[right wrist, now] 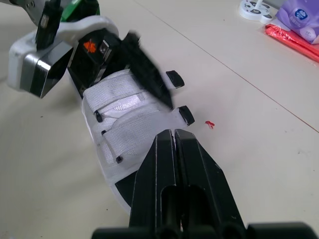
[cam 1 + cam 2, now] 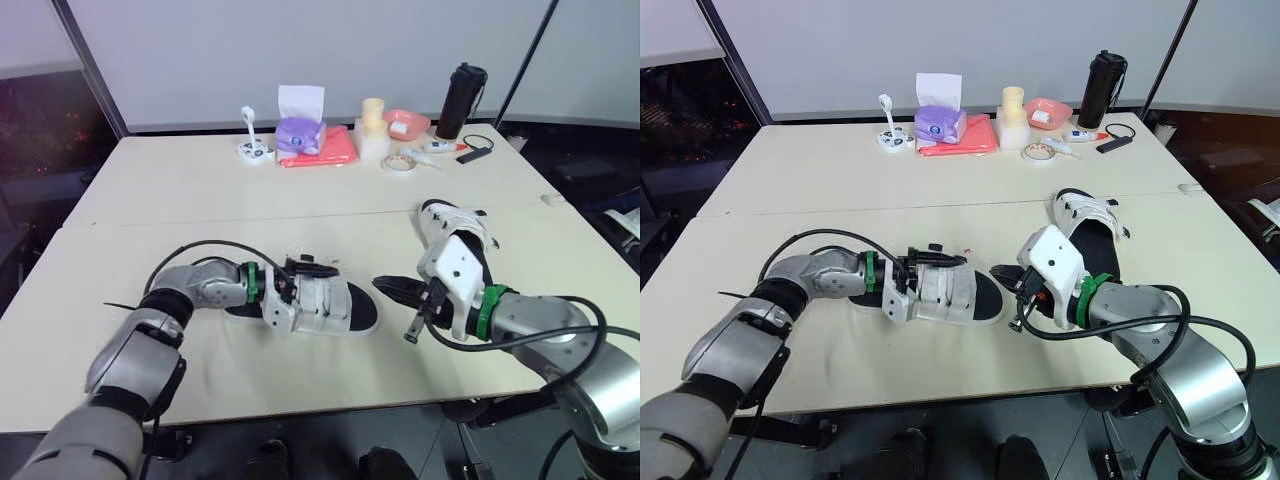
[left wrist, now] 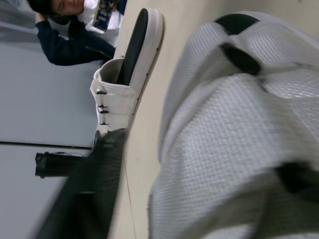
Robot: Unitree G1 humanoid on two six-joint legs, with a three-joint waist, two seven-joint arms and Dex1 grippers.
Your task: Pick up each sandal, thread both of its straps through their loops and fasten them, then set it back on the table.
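- My right gripper (image 1: 173, 133) is clenched on nothing, its tip just short of the near sandal (image 2: 330, 305), ready, I judge, to work a strap.
- My left gripper (image 1: 159, 92) lies across that sandal's straps, likely pinning it to the table (image 2: 200, 190); it is not clenched.
- Whether the straps pass through their loops is hidden beneath it.
- The second sandal (image 2: 455, 235) lies well apart from the near one, partly hidden by my right wrist.
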